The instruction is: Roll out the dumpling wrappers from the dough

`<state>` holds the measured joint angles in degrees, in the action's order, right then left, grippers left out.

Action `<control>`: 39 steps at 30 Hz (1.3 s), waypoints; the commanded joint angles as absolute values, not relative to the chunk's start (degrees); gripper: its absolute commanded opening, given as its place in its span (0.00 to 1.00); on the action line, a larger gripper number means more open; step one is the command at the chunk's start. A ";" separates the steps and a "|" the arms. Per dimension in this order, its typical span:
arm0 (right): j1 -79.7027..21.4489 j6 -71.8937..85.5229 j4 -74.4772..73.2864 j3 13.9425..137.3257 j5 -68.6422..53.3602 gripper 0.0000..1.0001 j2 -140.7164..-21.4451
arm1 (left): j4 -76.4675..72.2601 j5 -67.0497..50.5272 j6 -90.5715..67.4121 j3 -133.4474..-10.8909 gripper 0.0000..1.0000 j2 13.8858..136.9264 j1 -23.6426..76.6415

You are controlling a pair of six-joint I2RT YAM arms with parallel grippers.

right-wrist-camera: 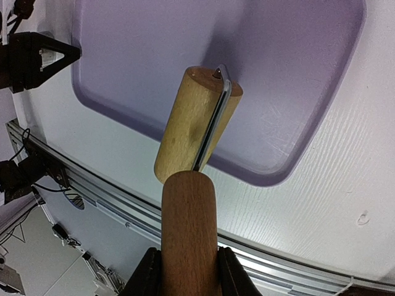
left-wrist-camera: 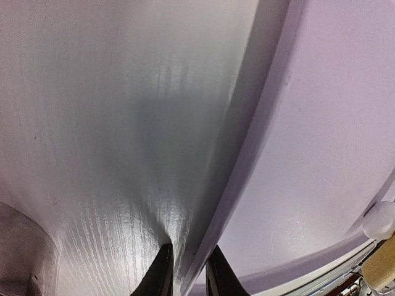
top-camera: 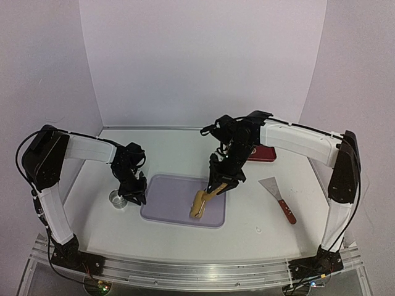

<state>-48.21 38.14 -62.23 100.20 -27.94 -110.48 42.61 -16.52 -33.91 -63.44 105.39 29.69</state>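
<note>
Right hand (right-wrist-camera: 188,274) is pinching the roller (right-wrist-camera: 188,123) handle, head on the purple tray (right-wrist-camera: 154,43). Left hand (left-wrist-camera: 188,277) straddles the tray rim, can't tell if it's clamped. No dough lump sits beside the roller.

The left hand (top-camera: 137,197) half hides the ring (top-camera: 115,198), and its wrist view's edge cuts off the roller (left-wrist-camera: 379,269).

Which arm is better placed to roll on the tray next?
Right. The right gripper is shut on the roller, whose head lies over the tray. The left gripper carries no tool; its fingers straddle the tray's left rim.
</note>
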 commanded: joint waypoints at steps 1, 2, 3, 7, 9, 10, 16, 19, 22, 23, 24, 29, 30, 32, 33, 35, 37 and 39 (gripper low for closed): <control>-48.41 36.10 -64.42 101.45 -26.86 0.00 -110.56 | 41.31 -16.30 -33.36 -65.46 0.17 106.67 29.67; -48.35 35.97 -64.46 101.15 -26.79 0.00 -110.72 | 41.22 -16.34 -33.38 -65.48 0.16 106.83 29.65; -48.36 35.81 -64.62 100.93 -26.64 0.00 -110.87 | 41.17 -16.38 -33.44 -65.51 0.15 106.98 29.62; -48.37 34.75 -65.29 99.95 -25.81 0.00 -111.59 | 41.08 -16.63 -33.47 -65.68 0.11 107.37 29.63; -48.41 34.14 -65.22 99.57 -25.57 0.00 -112.19 | 40.94 -16.78 -33.37 -65.68 0.11 107.46 29.68; -48.42 33.91 -65.22 99.55 -25.49 0.00 -112.62 | 40.85 -16.91 -33.32 -65.67 0.10 107.48 29.64; -48.40 34.11 -65.04 102.49 -25.50 0.00 -115.48 | 39.90 -17.85 -33.44 -65.18 0.07 107.80 29.75; -48.41 34.47 -65.06 104.57 -25.25 0.00 -117.01 | 39.11 -18.54 -33.54 -64.82 0.06 108.08 29.83; -48.41 34.86 -65.05 106.30 -25.84 0.00 -118.38 | 38.77 -18.97 -33.62 -64.71 0.03 108.67 30.02; -48.49 34.92 -65.06 106.92 -26.06 0.00 -118.66 | 38.76 -18.98 -33.63 -64.71 0.03 108.87 30.14; -48.58 34.98 -65.10 107.51 -26.16 0.00 -118.81 | 38.76 -18.96 -33.67 -64.74 0.03 109.05 30.23; -48.60 35.37 -68.34 110.45 -23.77 0.00 -116.89 | 39.73 -17.91 -34.31 -65.19 0.00 109.12 30.33; -48.60 35.35 -70.07 111.31 -22.75 0.00 -116.35 | 39.87 -17.73 -34.40 -65.33 0.00 109.11 30.35; -48.59 35.34 -73.30 112.67 -20.66 0.00 -115.19 | 40.06 -17.59 -34.67 -65.74 0.00 109.20 30.36; -48.60 35.30 -74.54 113.10 -19.81 0.00 -114.45 | 40.14 -17.63 -34.75 -66.07 0.00 109.23 30.37; -48.58 35.68 -77.21 114.29 -18.60 0.00 -113.13 | 40.27 -17.67 -34.78 -66.52 0.00 109.41 30.41; -48.61 36.57 -79.55 115.70 -17.15 0.00 -112.56 | 40.34 -17.67 -34.60 -66.96 0.00 109.46 30.43; -48.85 36.96 -81.03 117.69 -15.23 0.00 -112.71 | 40.34 -17.73 -34.25 -67.33 0.00 109.45 30.51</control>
